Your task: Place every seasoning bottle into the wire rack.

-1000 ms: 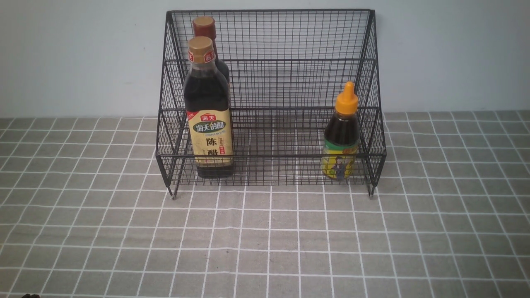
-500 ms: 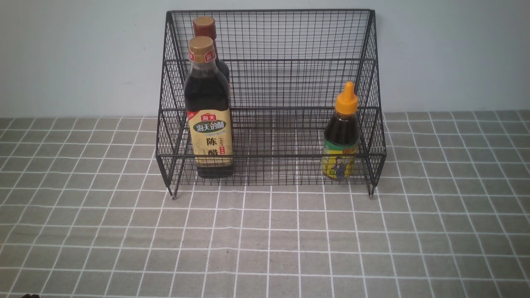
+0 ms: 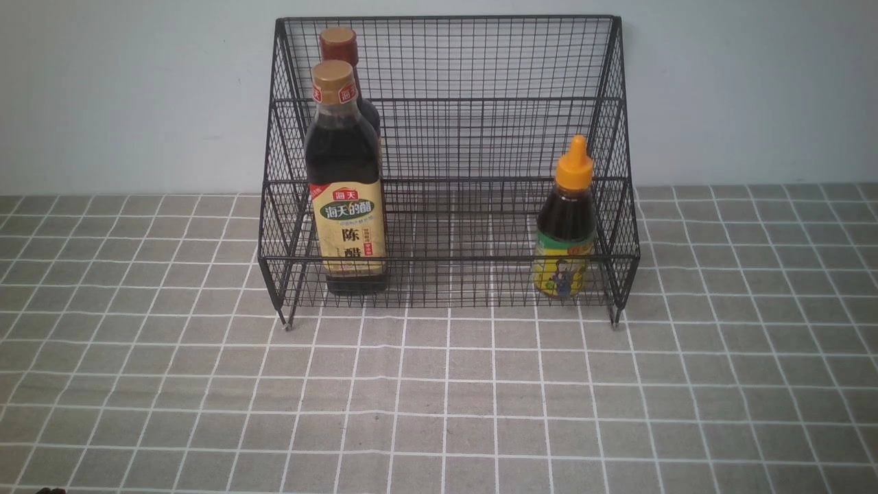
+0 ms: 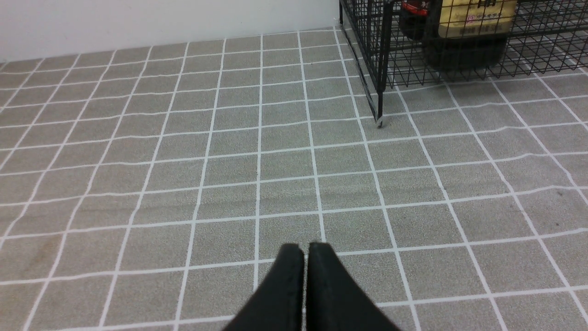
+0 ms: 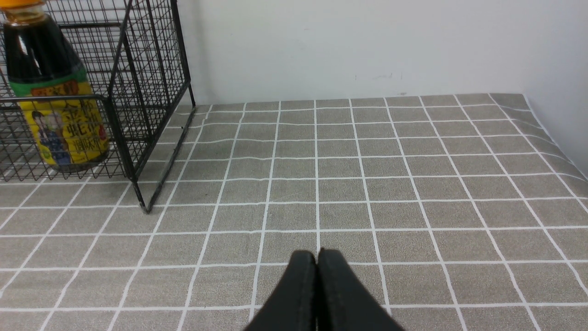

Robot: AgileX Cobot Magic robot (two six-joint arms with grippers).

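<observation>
- Black mesh of the wire rack (image 3: 473, 137) backs against the wall, open front facing the arms, so bottles can be set in from the front
- Gold-capped bottle (image 3: 345, 178) stands upright on the lower tier at the left, the brown-capped bottle (image 3: 339, 44) behind it on the same tier (mostly hidden)
- Orange-nozzle bottle (image 3: 565, 226) stands upright at the lower right corner
- Left gripper (image 4: 305, 250) and right gripper (image 5: 317, 256) hover over the checked tablecloth (image 3: 446, 398), jaws pressed together, empty; the job looks done

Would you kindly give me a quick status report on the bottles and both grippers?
Left gripper and right gripper shut, empty. Gold-capped bottle, brown-capped bottle, orange-nozzle bottle upright in wire rack. No obstructions.
</observation>
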